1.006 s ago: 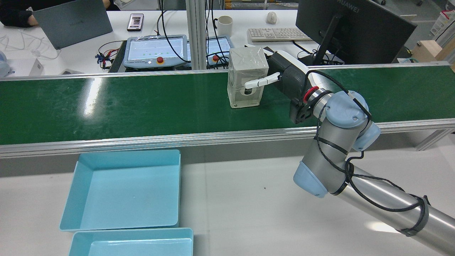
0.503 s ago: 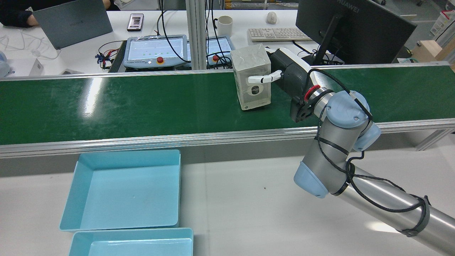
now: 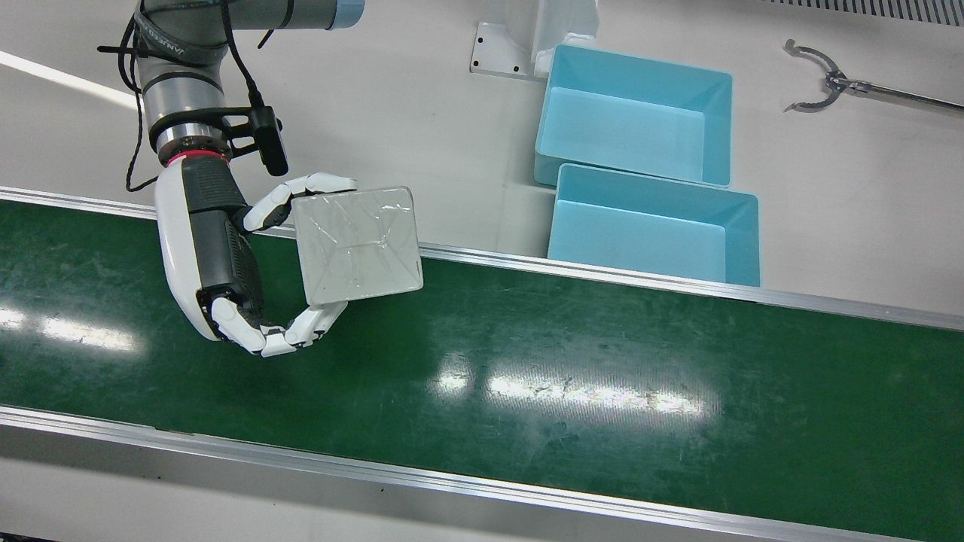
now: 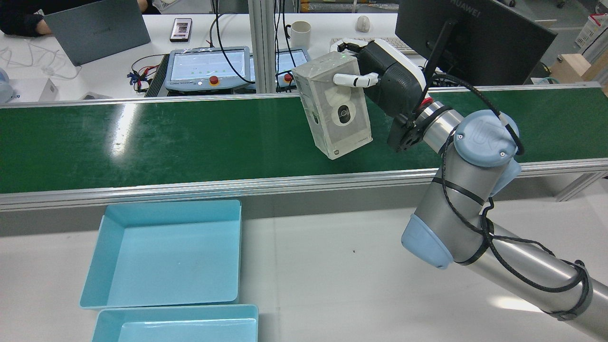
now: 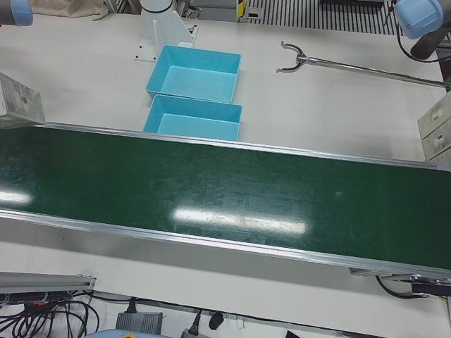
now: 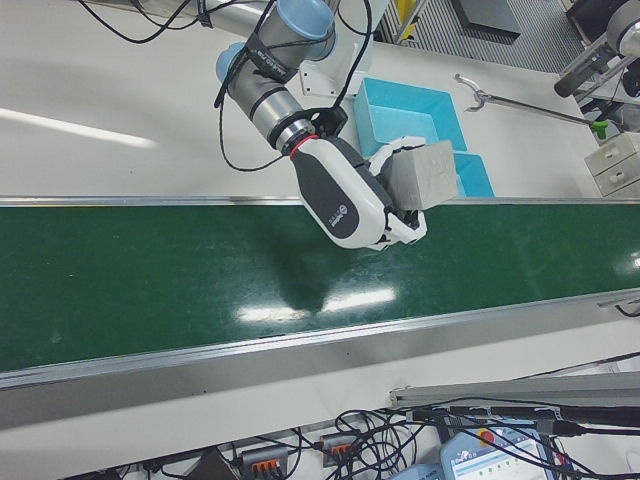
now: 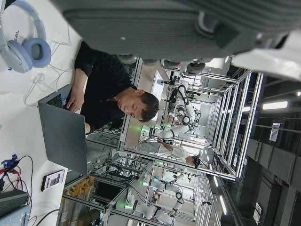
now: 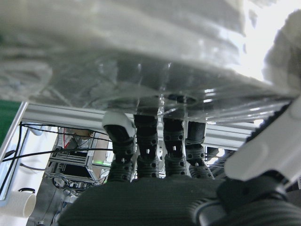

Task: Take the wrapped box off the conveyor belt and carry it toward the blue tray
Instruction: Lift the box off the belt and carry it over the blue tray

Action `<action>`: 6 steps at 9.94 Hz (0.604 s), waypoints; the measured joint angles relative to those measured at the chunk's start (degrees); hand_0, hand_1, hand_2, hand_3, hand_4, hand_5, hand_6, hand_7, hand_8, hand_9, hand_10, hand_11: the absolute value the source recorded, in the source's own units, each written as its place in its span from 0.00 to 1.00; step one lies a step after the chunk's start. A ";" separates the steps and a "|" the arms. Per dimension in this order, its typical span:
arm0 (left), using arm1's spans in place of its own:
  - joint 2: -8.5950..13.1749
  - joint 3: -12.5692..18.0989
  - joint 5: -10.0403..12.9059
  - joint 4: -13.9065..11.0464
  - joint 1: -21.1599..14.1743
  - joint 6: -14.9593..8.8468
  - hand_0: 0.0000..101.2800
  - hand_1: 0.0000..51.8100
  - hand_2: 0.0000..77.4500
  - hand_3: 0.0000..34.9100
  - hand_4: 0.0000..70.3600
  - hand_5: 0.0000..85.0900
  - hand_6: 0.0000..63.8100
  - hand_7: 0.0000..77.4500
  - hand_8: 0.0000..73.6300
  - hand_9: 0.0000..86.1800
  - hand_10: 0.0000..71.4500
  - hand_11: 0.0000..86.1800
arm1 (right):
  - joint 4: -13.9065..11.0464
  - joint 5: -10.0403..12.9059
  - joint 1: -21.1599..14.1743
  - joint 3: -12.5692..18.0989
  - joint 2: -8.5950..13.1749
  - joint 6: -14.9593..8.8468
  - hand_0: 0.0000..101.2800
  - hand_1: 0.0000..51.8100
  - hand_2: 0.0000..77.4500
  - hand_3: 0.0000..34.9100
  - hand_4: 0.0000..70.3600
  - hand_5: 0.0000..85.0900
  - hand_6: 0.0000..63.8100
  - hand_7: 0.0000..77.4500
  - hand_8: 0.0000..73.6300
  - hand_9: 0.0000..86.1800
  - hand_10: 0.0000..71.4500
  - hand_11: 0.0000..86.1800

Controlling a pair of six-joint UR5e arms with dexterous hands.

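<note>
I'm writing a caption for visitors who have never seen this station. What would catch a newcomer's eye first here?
First, the right hand, its fingers clamped on the wrapped box, which hangs tilted in the air above the green conveyor belt. Next, two blue trays sit side by side on the white table beyond the belt's edge. The rear view also shows a desk behind the belt with a dark monitor and a keyboard.

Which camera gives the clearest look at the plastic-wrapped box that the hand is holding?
The rear view: the wrapped box shows whole, tilted, in the right hand. The front view shows only its top, the left-front view a small part, the right hand view a close blur.
</note>
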 joint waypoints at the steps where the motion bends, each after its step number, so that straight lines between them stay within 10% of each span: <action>1: 0.00 0.00 0.00 0.00 0.00 0.00 0.00 0.00 0.01 0.00 0.00 0.01 0.00 0.00 0.00 0.00 0.00 0.00 | -0.05 0.58 -0.38 1.79 0.12 -0.09 0.42 0.01 0.38 0.00 0.32 0.73 0.52 0.39 0.88 0.53 0.64 0.73; 2: 0.00 0.00 0.00 0.00 0.00 0.00 0.00 0.00 0.01 0.00 0.00 0.01 0.00 0.01 0.00 0.00 0.00 0.00 | -0.15 2.08 -1.58 3.82 0.23 -0.19 0.41 0.00 0.40 0.00 0.32 0.75 0.92 0.41 0.92 0.61 0.64 0.75; 5: 0.00 0.00 0.00 0.00 0.00 0.00 0.00 0.00 0.01 0.00 0.00 0.01 0.00 0.00 0.00 0.00 0.01 0.00 | -0.26 7.59 -8.59 8.11 1.22 -1.14 0.41 0.00 0.41 0.00 0.32 0.77 0.92 0.43 0.93 0.66 0.64 0.74; 6: 0.00 0.00 0.00 0.00 0.00 0.00 0.00 0.00 0.01 0.00 0.00 0.01 0.00 0.00 0.00 0.00 0.00 0.00 | -0.27 9.10 -11.09 8.82 2.20 -1.95 0.42 0.00 0.42 0.00 0.31 0.77 0.92 0.44 1.00 0.84 0.64 0.73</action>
